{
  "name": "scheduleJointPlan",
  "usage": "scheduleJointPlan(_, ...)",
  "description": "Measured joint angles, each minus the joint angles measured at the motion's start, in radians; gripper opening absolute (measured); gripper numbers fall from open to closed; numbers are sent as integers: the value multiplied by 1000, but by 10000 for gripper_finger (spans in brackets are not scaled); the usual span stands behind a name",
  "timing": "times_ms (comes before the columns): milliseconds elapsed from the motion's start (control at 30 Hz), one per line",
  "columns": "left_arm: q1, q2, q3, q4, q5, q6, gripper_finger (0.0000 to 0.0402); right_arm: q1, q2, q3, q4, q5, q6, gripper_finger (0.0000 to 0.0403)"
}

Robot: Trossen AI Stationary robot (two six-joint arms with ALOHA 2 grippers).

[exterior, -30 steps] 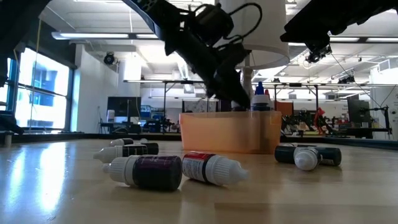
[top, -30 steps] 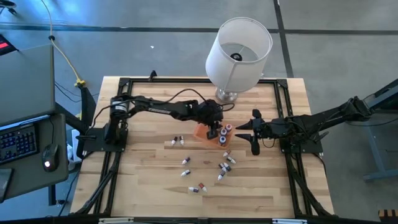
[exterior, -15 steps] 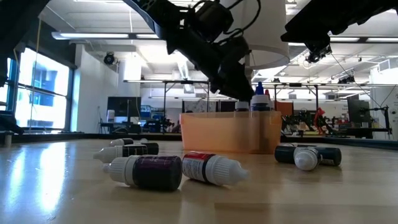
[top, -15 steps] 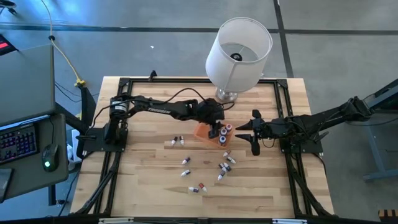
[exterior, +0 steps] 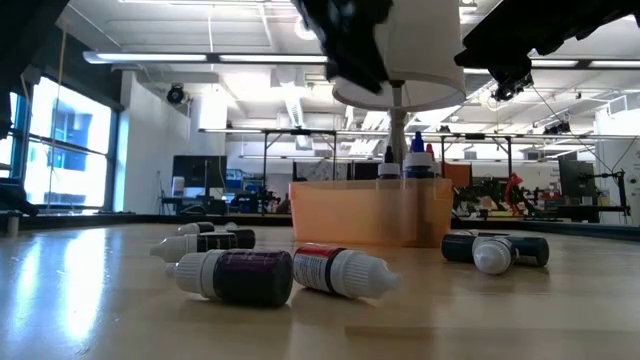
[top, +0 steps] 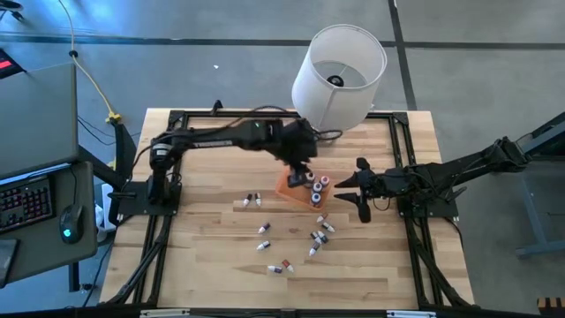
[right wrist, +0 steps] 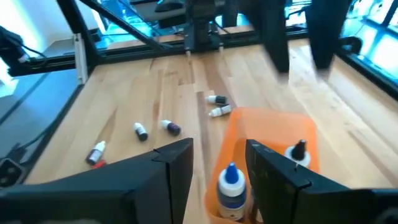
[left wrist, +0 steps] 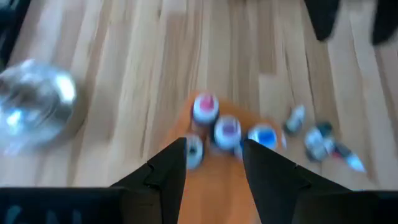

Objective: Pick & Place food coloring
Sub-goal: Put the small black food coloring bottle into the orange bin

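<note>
Several tiny food coloring bottles (top: pixel 315 237) lie on their sides on the wooden table; in the low view they are close by (exterior: pixel 240 276). Others stand upright in a small orange box (top: pixel 289 188), their caps showing in the left wrist view (left wrist: pixel 227 129). My left gripper (top: pixel 301 170) hangs open and empty above the box (left wrist: pixel 211 199), high in the low view (exterior: pixel 345 40). My right gripper (top: pixel 360 188) waits open just right of the box, high above the table, pointing at it (right wrist: pixel 267 127).
A lamp with a white shade (top: pixel 338 66) stands on a silver base (left wrist: pixel 37 106) just beyond the box, close to my left arm. Black frame rails (top: pixel 168 221) border the table. Bare wood lies toward the near edge, below the loose bottles.
My left gripper has risen straight up out of the orange box and drifted slightly toward the far edge. A dark-tipped bottle stands upright in the box where its fingers were. My right arm has kept still.
</note>
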Motion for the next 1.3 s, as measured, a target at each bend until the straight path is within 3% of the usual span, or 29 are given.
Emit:
scheduleJointPlan(167, -21, -3, 194, -379, -8, -108, 156, 2, 1, 0, -40, -48, 31, 139)
scheduleJointPlan(300, -99, -74, 211, -498, -109, -172, 156, 22, 29, 0, -61, -38, 43, 139)
scheduleJointPlan(500, -249, -176, 25, -562, -442, -316, 156, 68, 153, 0, -26, -46, 35, 139)
scheduleJointPlan(667, -317, -324, -275, -562, -493, -477, 156, 78, 260, 0, 65, -106, 67, 139)
scheduleJointPlan(833, -334, -539, -655, -375, -487, -622, 156, 79, 303, 0, 105, -124, 10, 139)
scheduleJointPlan(1033, -341, -779, -1074, 172, -454, -731, 156, 78, 304, 0, 118, 0, 53, 139)
scheduleJointPlan(1200, -341, -810, -1283, 503, -445, -769, 156, 113, 386, 0, 119, 124, 170, 139)
scheduleJointPlan(1300, -341, -788, -1336, 539, -445, -792, 156, 148, 435, 0, 113, 176, 220, 139)
